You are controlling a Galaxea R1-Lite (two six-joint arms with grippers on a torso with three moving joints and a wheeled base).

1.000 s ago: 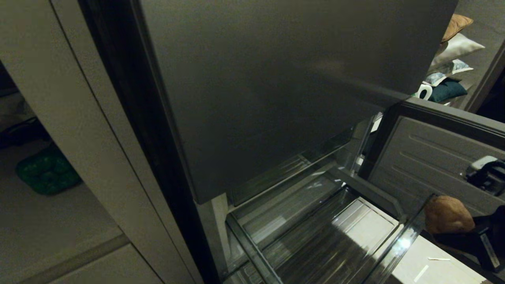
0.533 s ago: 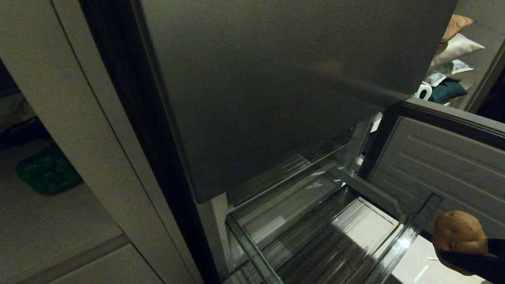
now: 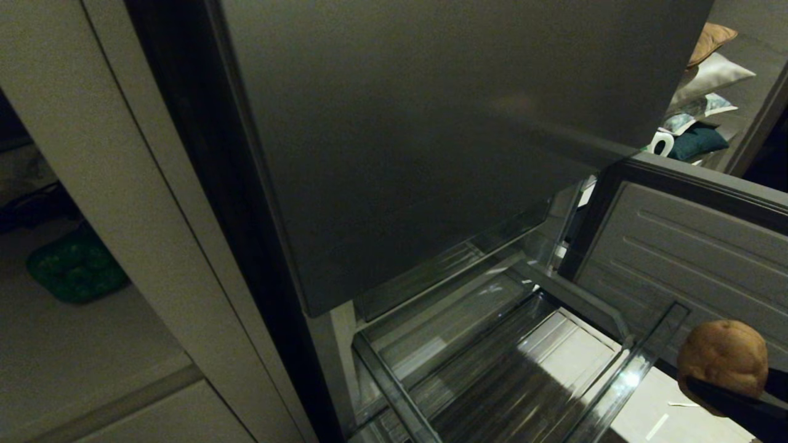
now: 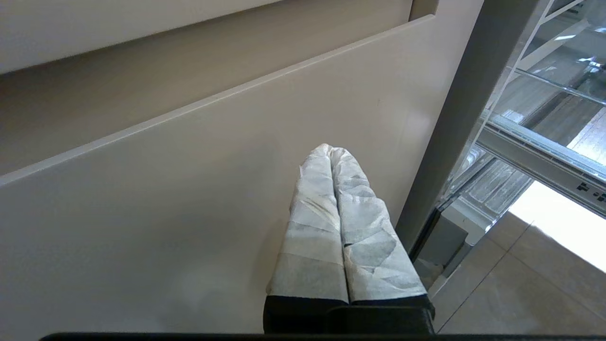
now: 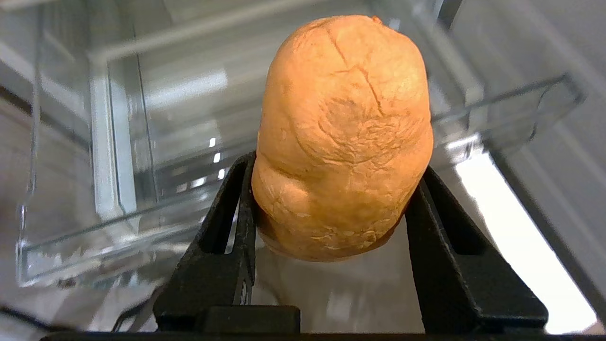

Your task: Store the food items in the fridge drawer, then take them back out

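One left gripper (image 4: 331, 156), fingers pressed together, holding nothing, beside a beige cabinet panel (image 4: 189, 189). One clear fridge drawer (image 3: 492, 369), pulled out, nothing visible inside. One potato (image 3: 723, 354) clamped in the right gripper (image 5: 331, 189), outside the drawer's front lip.

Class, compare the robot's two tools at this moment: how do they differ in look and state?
The left tool has fingers wrapped in pale tape; the right tool has bare black fingers. The left tool is shut with fingers pressed together; the right tool is spread around the potato. The left tool holds nothing, facing a beige cabinet panel; the right faces the clear drawer.
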